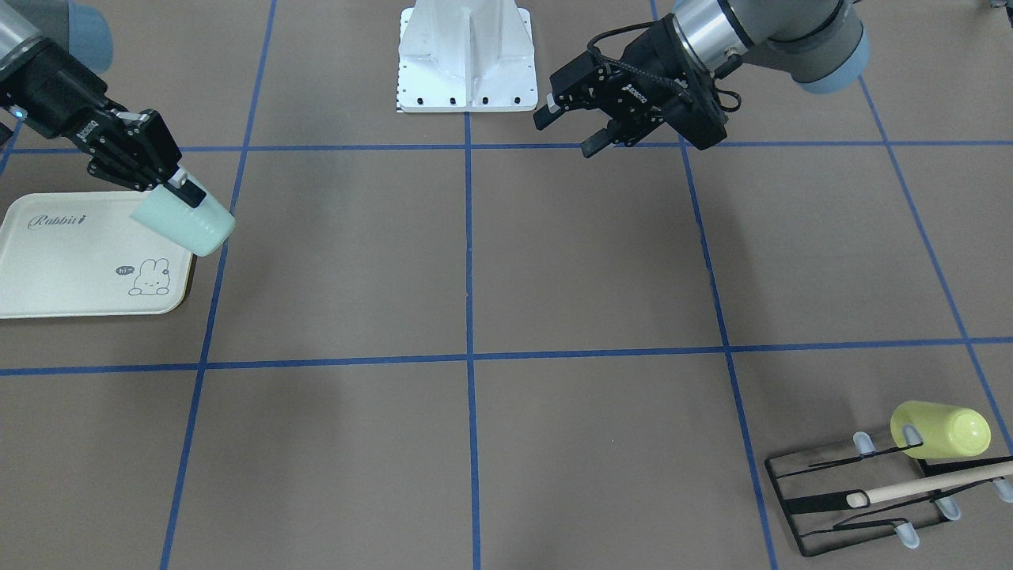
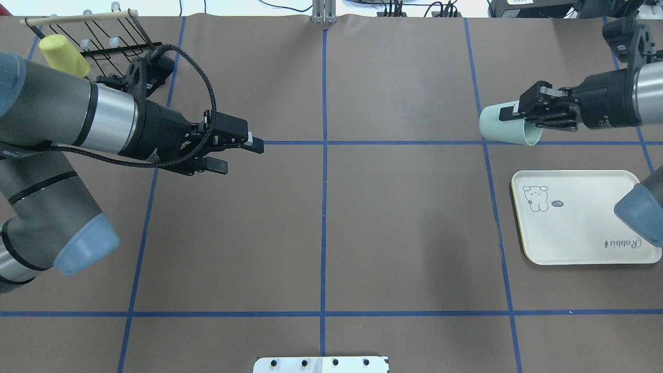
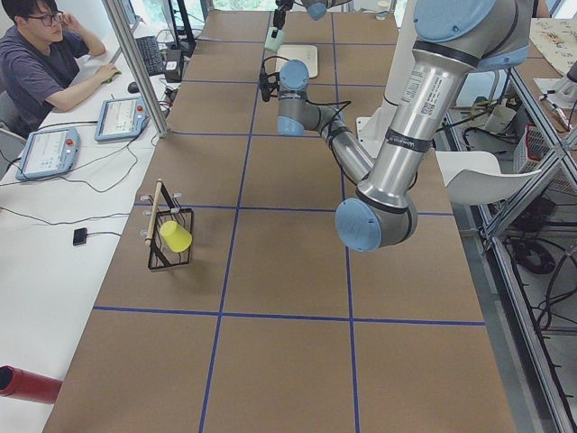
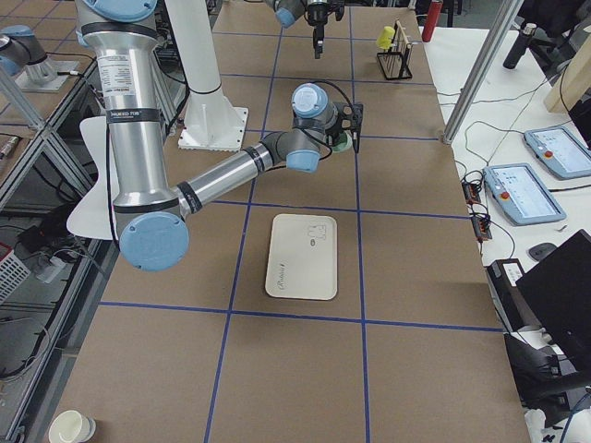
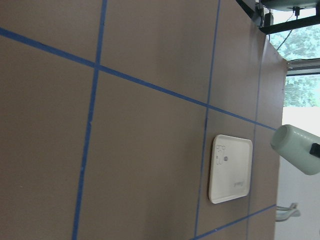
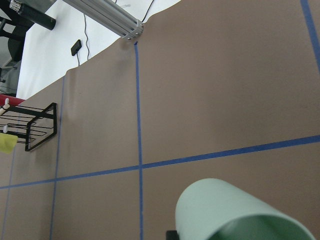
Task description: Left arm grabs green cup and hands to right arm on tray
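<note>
Hanging on its side above the desk (image 2: 404, 217), the green cup (image 2: 505, 124) is pinched at its rim by the right hand (image 2: 523, 116), near the tray (image 2: 580, 243) but not over it. The left hand (image 2: 239, 155) is seen spread and empty, well apart. The cup is judged light, stiff and smooth, so slipping is possible; the wall near the rim is best gripped. The desk is flat brown, taped in blue, and the tray is judged amply wide.

The left arm (image 2: 57, 116) and right arm (image 2: 650, 85) are grey tubes with silver wrist rings and pale blue joint caps. A braided black cable (image 2: 207, 83) loops to the black left gripper (image 2: 241, 155). The matching black right gripper (image 2: 529, 116) bears small white lettering.
</note>
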Available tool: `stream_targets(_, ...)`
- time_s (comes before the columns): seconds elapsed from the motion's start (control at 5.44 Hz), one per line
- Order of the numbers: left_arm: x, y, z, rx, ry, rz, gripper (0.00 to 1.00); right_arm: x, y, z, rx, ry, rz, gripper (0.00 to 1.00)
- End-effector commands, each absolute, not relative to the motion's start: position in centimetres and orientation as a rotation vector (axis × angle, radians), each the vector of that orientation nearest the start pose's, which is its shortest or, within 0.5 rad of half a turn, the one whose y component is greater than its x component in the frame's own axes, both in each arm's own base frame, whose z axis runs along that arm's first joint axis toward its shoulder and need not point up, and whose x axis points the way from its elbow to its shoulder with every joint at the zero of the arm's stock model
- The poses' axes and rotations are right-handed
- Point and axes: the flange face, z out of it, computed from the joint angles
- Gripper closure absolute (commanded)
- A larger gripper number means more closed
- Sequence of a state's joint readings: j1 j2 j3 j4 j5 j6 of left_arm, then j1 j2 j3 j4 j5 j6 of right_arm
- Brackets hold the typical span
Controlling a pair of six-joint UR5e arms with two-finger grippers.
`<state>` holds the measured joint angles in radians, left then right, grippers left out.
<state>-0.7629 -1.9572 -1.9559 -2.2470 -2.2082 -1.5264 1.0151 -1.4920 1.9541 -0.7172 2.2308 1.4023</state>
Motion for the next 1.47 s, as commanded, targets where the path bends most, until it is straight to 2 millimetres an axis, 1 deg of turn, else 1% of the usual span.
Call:
stream_targets(0.0, 30.9, -42.6, 22.0, 0.142, 1.28, -0.052, 0.0, -17.1, -44.3, 39.2, 0.287, -1.208, 0.204, 1.0)
stream_targets(0.18, 28.4, -43.0, 25.5, 0.183, 1.178, 0.0, 0.0, -16.2, -44.3, 41.2, 0.293, -1.131, 0.162, 1.0)
stream_targets(0.37, 23.9, -43.2, 30.4, 0.238, 1.064, 0.065, 0.0, -15.7, -44.0, 43.3, 0.296, -1.056, 0.101, 1.0)
stream_targets(0.55, 19.7, -43.5, 35.1, 0.279, 0.978, 0.102, 0.0, -14.6, -42.8, 46.1, 0.303, -0.997, 0.055, 1.0)
stream_targets(0.74, 15.9, -43.2, 39.8, 0.302, 0.9, 0.17, 0.0, -14.2, -41.7, 48.7, 0.311, -0.921, 0.03, 1.0)
stream_targets(0.92, 11.8, -43.1, 43.4, 0.327, 0.829, 0.22, 0.0, -15.0, -41.2, 50.6, 0.236, -0.838, -0.03, 1.0)
stream_targets(1.1, 9.5, -43.2, 45.1, 0.31, 0.788, 0.28, 0.0, -16.0, -40.9, 51.9, 0.176, -0.777, -0.074, 1.0)
stream_targets(1.29, 6.3, -43.4, 46.9, 0.247, 0.736, 0.28, 0.0, -17.7, -40.2, 53.1, 0.076, -0.724, -0.091, 1.0)
